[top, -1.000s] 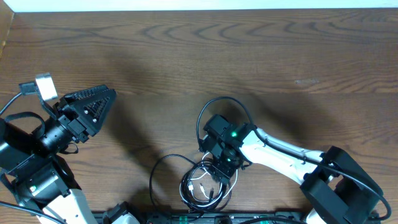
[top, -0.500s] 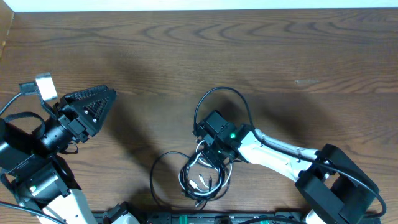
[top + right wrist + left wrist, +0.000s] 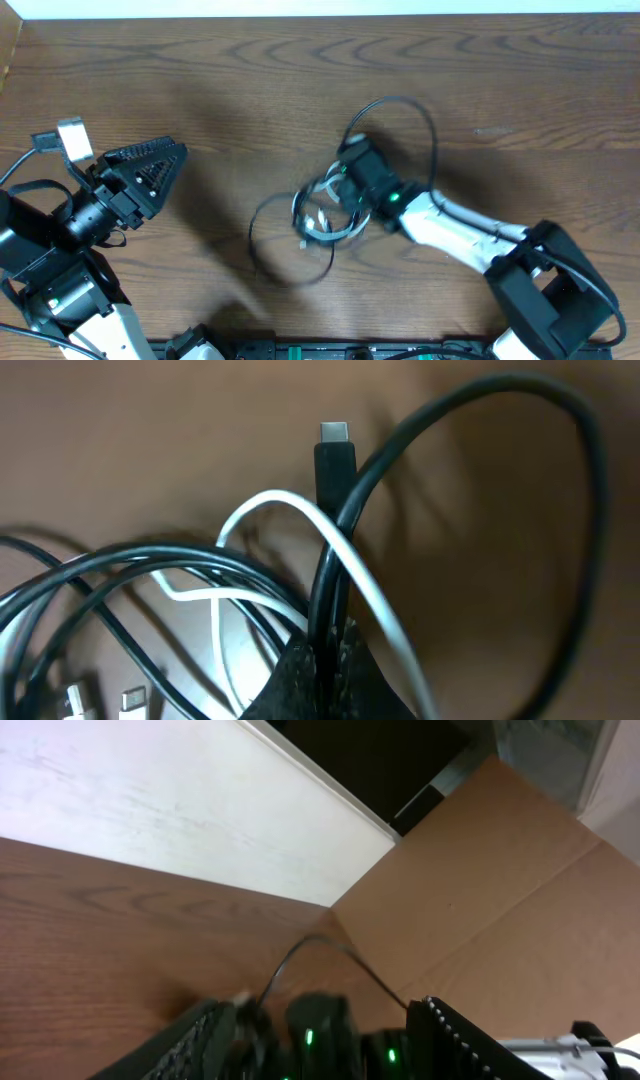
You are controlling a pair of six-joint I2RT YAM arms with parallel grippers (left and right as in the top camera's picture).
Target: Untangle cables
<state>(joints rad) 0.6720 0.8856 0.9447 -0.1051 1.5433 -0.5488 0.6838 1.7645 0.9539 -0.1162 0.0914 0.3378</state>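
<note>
The cables [image 3: 318, 222] sat in loose loops just below the centre of the overhead frame on the wooden table [image 3: 300, 80]. The right gripper [image 3: 328, 656] was clamped on one of their black strands. At mid-left, the left gripper [image 3: 170, 155] stood parted, empty.

Closed rt gripper [image 3: 338, 192] onto black strands of the cables [image 3: 318, 218], vs. open above them 1 s ago. Dragged bundle away from near edge of table [image 3: 300, 80] toward its ctr, w/ loose loop [image 3: 251, 232] at its left trailing along. Swung thick cable loop [image 3: 395, 99] on rt arm [image 3: 450, 215] farther out & to the right too.
</note>
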